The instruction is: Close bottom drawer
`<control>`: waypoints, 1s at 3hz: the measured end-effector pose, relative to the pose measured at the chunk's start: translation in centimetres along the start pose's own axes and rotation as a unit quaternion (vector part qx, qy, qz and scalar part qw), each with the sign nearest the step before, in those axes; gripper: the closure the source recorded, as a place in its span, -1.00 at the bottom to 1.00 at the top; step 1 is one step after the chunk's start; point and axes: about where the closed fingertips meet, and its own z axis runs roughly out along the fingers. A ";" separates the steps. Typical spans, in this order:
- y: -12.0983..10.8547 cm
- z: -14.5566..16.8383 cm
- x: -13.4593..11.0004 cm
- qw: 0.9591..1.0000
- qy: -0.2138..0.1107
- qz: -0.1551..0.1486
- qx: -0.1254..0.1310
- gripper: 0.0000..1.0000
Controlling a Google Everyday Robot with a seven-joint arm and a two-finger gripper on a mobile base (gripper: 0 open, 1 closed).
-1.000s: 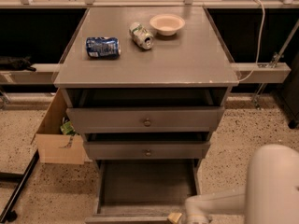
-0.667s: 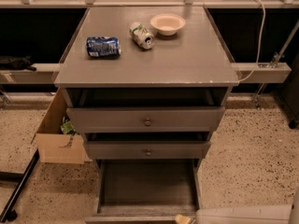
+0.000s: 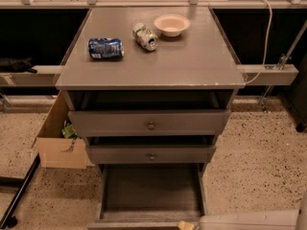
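The bottom drawer (image 3: 151, 190) is pulled far out of the grey cabinet, and its long shallow box is empty. Its plain front (image 3: 134, 225) lies at the lower edge of the camera view. My gripper (image 3: 186, 225) shows only as a small tan tip at that front's right end, right at the picture's bottom. The white arm link (image 3: 249, 219) runs off to the right behind it. Above, the middle drawer (image 3: 151, 155) and the top drawer (image 3: 148, 123), each with a knob, stand slightly open.
On the cabinet top lie a blue can (image 3: 105, 48), a green-white can (image 3: 145, 36) and a pale bowl (image 3: 171, 24). An open cardboard box (image 3: 60, 138) sits on the floor at the left, with a black pole (image 3: 19, 195) to the left of it. A white cable (image 3: 266, 37) hangs at right.
The rounded white arm part at the lower right has dropped out of view, leaving a low flat link along the bottom edge. The bottom drawer has not visibly moved.
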 end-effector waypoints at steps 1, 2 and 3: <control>2.0 -1.2 0.9 0.998 -0.021 -0.056 0.007 -1.00; 1.5 -1.2 0.5 0.998 -0.030 -0.058 0.017 -1.00; 1.5 -1.2 0.5 0.998 -0.030 -0.058 0.017 -1.00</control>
